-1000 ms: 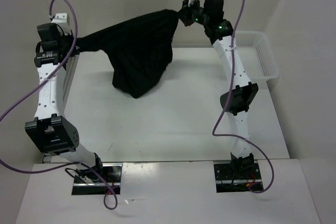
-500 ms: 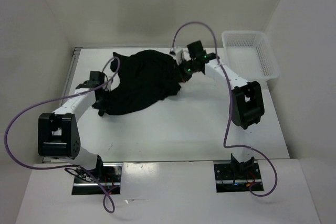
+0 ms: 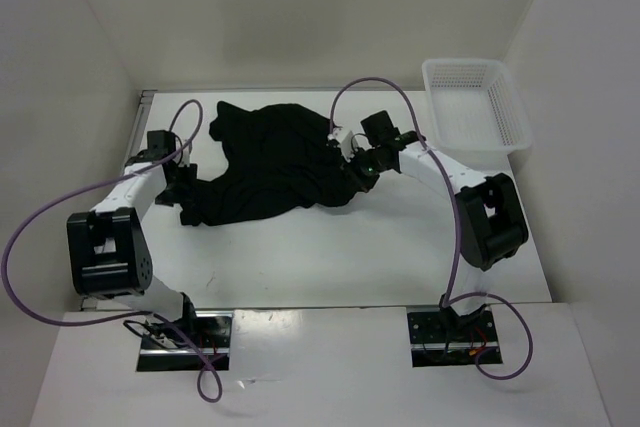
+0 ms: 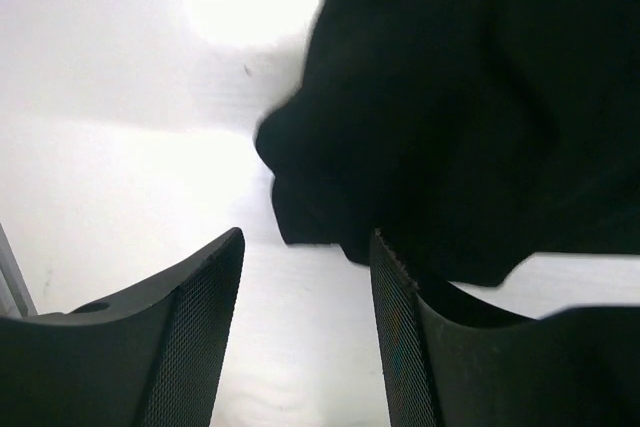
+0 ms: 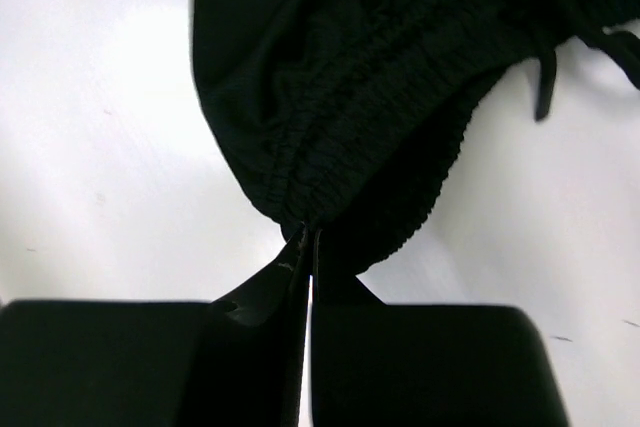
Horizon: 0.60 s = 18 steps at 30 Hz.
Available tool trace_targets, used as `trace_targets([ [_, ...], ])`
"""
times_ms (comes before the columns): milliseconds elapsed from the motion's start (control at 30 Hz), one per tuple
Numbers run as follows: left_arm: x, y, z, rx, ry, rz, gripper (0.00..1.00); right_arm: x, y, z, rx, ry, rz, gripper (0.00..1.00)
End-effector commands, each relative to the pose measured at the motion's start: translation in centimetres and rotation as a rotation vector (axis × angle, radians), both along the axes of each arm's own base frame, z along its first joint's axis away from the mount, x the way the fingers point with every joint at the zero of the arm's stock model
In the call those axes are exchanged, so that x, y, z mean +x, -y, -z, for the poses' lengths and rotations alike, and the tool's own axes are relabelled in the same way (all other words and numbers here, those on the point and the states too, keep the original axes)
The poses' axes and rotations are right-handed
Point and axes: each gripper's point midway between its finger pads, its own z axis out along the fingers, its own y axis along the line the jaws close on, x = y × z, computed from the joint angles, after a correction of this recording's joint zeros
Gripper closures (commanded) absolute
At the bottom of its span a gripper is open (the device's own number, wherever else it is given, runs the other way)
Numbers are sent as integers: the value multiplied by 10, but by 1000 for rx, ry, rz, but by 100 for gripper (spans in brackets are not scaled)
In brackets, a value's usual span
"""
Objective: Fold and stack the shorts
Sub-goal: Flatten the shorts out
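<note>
Black shorts [image 3: 270,162] heaped on white table [image 3: 330,247], waistband tight in right end effector [image 5: 307,234], left end effector [image 4: 307,239] wide at their edge.

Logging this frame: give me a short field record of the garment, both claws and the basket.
shorts: black, crumpled in a heap on the table, not folded
left claw: open, at the left end of the heap, gripping nothing
right claw: shut on the waistband at the right end of the heap
basket: white mesh, far right corner, apart from the garment
task stage: folding not yet done
</note>
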Motion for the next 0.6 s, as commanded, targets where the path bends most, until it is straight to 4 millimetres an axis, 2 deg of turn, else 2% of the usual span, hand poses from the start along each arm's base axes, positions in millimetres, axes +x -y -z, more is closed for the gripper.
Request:
trace_targets([
  [0,31,-13,-6,-28,50,-25,39,11,25,6,-68,75,-17,100],
  [33,37,-21,1,-45,35,-46,39,15,32,6,-85,91,-17,100],
  [67,52,-25,-9,-54,69,-49,39,19,38,7,-97,101,-11,100],
  [100,58,-24,-7,-66,63,-44,40,18,46,11,-119,95,-8,100],
  [133,58,-27,4,-83,24,-52,40,19,47,11,-125,107,-26,100],
  [200,66,-27,11,-93,14,-49,40,13,52,20,-148,97,-40,100],
  [333,92,-24,25,-122,4,-28,40,10,53,24,-152,86,-41,100],
  [367,107,-20,15,-151,45,-10,40,5,51,27,-155,77,-52,100],
  [433,114,-6,9,-205,49,26,40,3,52,30,-161,74,-62,100],
  [500,114,18,5,-272,31,80,40,1,54,33,-174,73,-67,100],
  [567,109,32,10,-293,-2,107,40,1,55,33,-174,73,-67,100],
])
